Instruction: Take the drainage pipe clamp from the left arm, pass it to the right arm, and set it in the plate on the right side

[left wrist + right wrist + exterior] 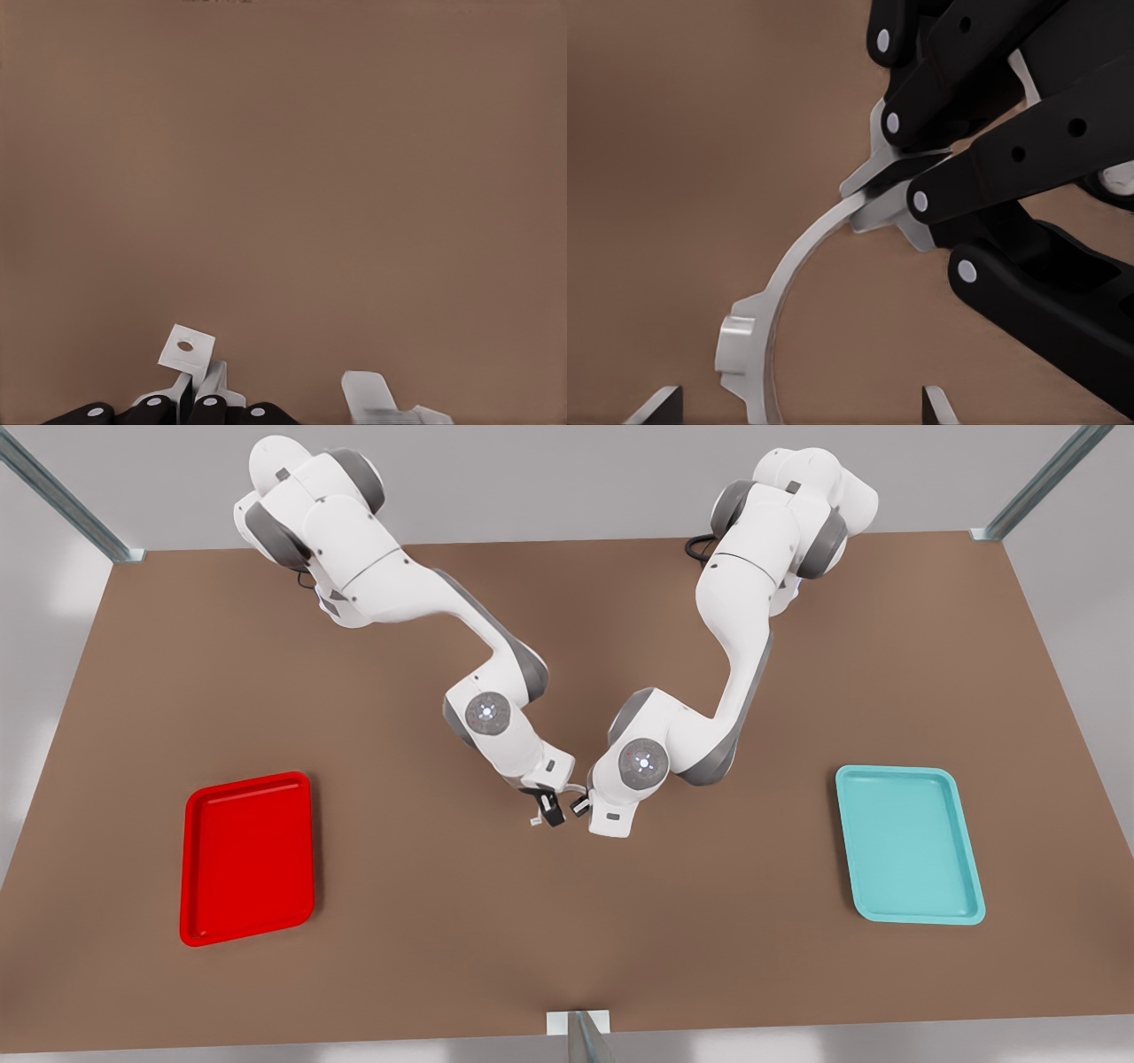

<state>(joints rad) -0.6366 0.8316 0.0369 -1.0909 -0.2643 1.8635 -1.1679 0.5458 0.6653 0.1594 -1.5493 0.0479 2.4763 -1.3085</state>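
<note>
Handover is staged above the middle of the table, with both grippers nose to nose. Your left gripper has its fingers pinched down on one end tab of the drainage pipe clamp, so the white arc sticks out free beyond its fingertips. I judge that grip is chosen to leave the rest of the strap exposed for the other arm.

Your right gripper faces it with its jaws spread wide and nothing in them. The arc of the clamp runs down between its two fingertips, which stand apart from it on either side. No contact with the right fingers can be confirmed.

The clamp hangs in the air, off the table, carried by the left gripper alone. The plate lies well off to the right gripper's outer side, with nothing in it.

Assessment: transfer not yet made. Close the right jaws on the arc before you release the left, or the strap may drop.
</note>
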